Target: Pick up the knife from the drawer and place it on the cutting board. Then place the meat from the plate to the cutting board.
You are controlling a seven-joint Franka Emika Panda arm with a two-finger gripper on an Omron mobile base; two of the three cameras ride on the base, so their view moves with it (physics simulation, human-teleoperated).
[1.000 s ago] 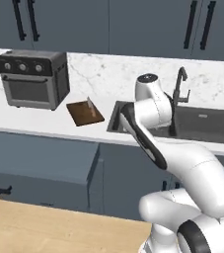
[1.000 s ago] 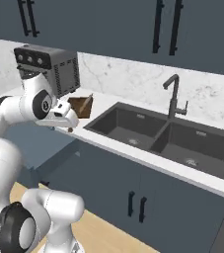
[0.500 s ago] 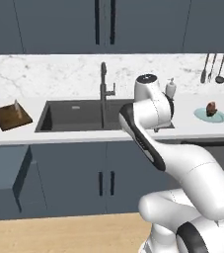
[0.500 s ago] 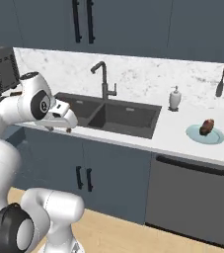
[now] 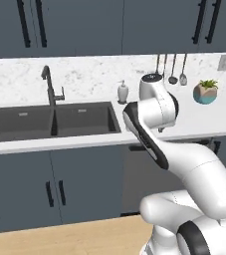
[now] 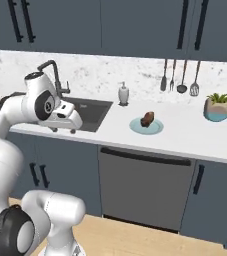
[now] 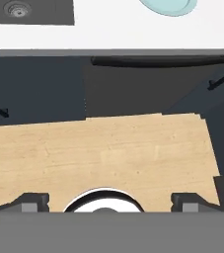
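Along the white tabletop (image 6: 185, 135) stand a soap dispenser (image 6: 123, 94) by the back wall beside the dark sink (image 6: 87, 112), hung utensils (image 6: 180, 77) on the wall and a small potted plant (image 6: 217, 107) toward the right end. The meat (image 6: 147, 119), a small dark reddish-brown lump, sits on the round pale blue-green plate (image 6: 146, 127) midway between the tabletop's front and back edges, with nothing standing close around it. The tool (image 6: 65, 131) hangs over the floor short of the front edge, well apart from the plate, its fingers (image 7: 34, 201) spread wide and empty.
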